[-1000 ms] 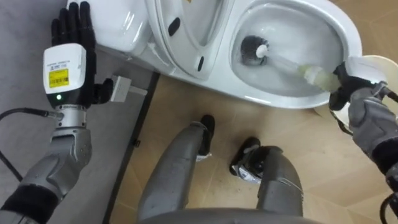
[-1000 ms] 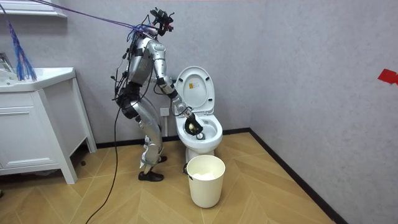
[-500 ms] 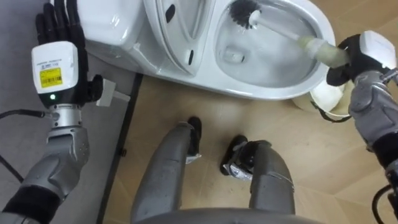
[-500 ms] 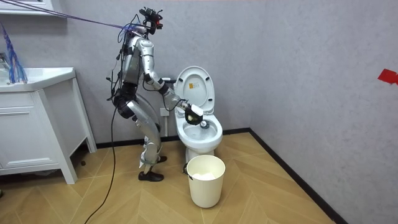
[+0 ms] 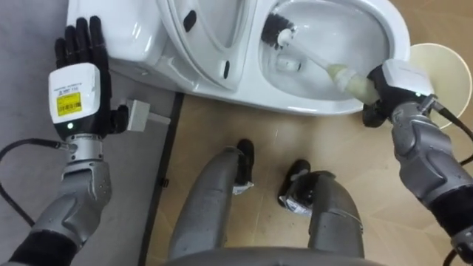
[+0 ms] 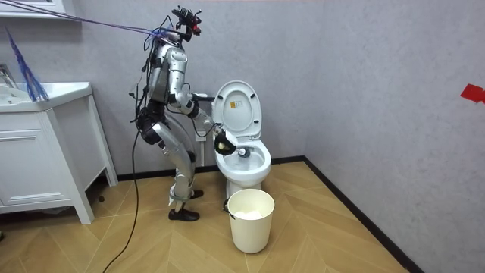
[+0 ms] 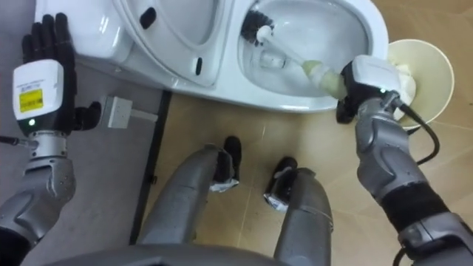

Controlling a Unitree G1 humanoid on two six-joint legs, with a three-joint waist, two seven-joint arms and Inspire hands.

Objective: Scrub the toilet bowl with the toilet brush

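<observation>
The white toilet [image 5: 318,107] stands open before me, its seat and lid [image 5: 203,37] raised. A toilet brush with a black bristle head [image 5: 277,33] is down in the bowl, against the wall nearest the seat hinge. Its pale handle [image 5: 336,72] slants out over the rim into my right hand [image 5: 384,89], which is shut on it at the bowl's right edge. My left hand [image 5: 77,81] is held up at the left beside the tank, fingers straight and holding nothing. In the room view I stand at the toilet's [image 6: 242,163] left, leaning toward it.
A white waste bin [image 5: 447,63] stands on the wooden floor just past my right hand, also seen as the bin [image 6: 250,220] before the toilet. A small white box [image 5: 139,114] sits on the grey wall by my left hand. A white vanity cabinet [image 6: 45,152] stands behind me.
The brush head has swept from the middle of the bowl to its wall by the hinge. My right hand stayed closed on the handle. My body rose from a deeper lean and the view shifted.
</observation>
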